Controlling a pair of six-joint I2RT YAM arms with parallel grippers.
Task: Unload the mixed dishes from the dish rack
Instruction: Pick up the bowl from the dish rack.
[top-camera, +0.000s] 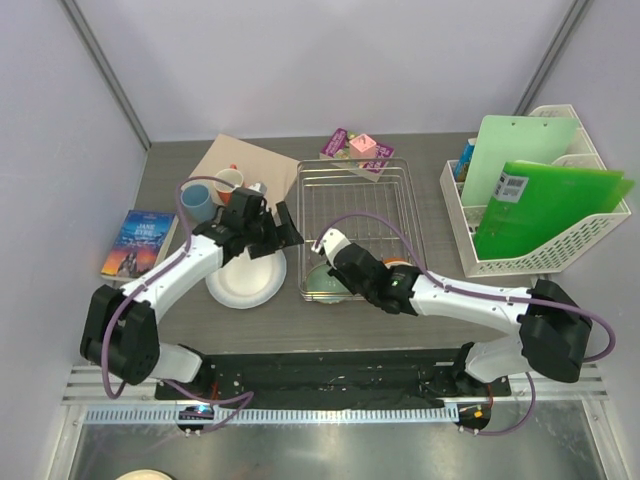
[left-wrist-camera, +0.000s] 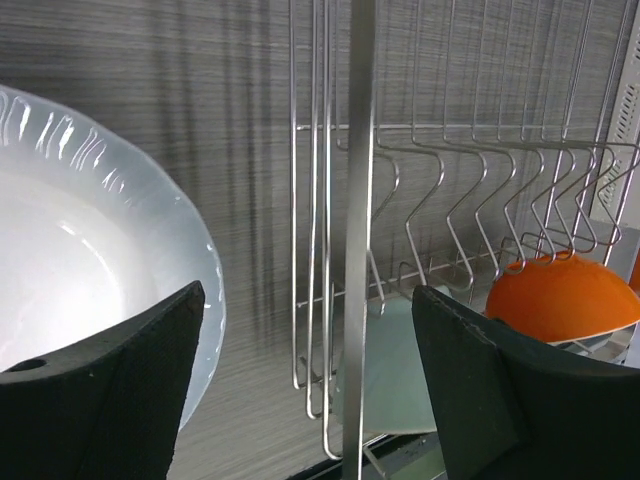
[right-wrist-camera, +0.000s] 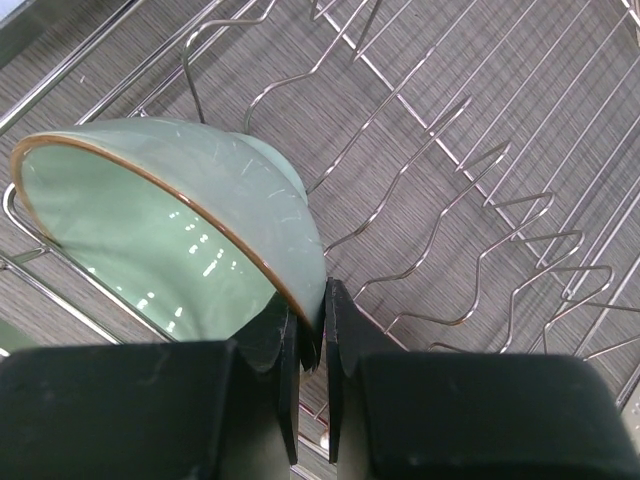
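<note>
From above, my left tool (top-camera: 272, 228) hangs wide and empty over the worktop (top-camera: 290, 325), between the large white round plate (top-camera: 245, 282) and the dish rack (top-camera: 355, 200). My left wrist shows the cream bowl with orange outside (left-wrist-camera: 560, 300) leaning in the rack. At my right wrist, my right tool (right-wrist-camera: 312, 345) pinches the rim of the pale green bowl (right-wrist-camera: 180, 220), inside the rack.

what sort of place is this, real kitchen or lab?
Probably a lab robot cell, not a kitchen: plain partition walls, a dish rack sharing a grey table with a white file basket of folders and a book.
</note>
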